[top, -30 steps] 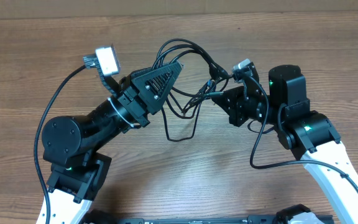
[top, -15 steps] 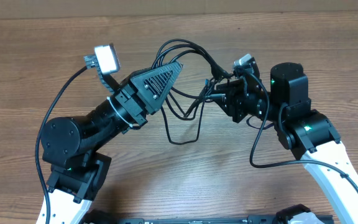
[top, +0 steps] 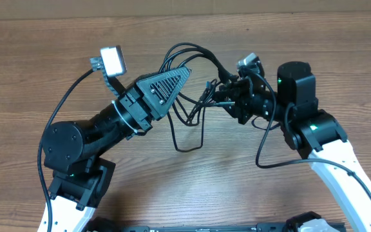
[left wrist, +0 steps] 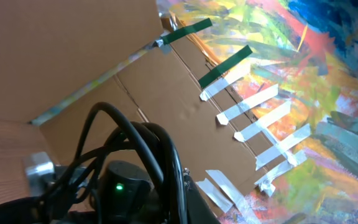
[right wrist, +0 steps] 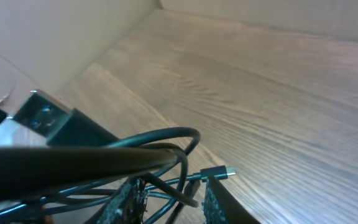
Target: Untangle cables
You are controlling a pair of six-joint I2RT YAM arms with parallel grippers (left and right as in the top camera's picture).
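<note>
Right claw [top: 223, 96] stands narrowly parted. In its wrist view [right wrist: 169, 194] the two fingers [right wrist: 127, 200] keep a clear gap, and thin strands of the cables [right wrist: 166, 131] cross that gap without being squeezed. One cord ends in a small silvery plug [right wrist: 227, 171] just beside the far finger, above the wooden tabletop [right wrist: 303, 99].

Left claw [top: 184, 69] is closed to a point, aimed up and to the right at the knot. Whether a cord is pinched at its tip cannot be told. In its wrist view only dark loops of cord [left wrist: 166, 155] crowd the lens, with a taped cardboard wall [left wrist: 104, 37] behind.

From overhead the cables [top: 198, 106] hang bunched between the two claws, near the middle of the tabletop [top: 314, 45]. One loop [top: 187, 45] arches away past the left claw's tip, and another loop [top: 187, 148] droops toward the near edge.
</note>
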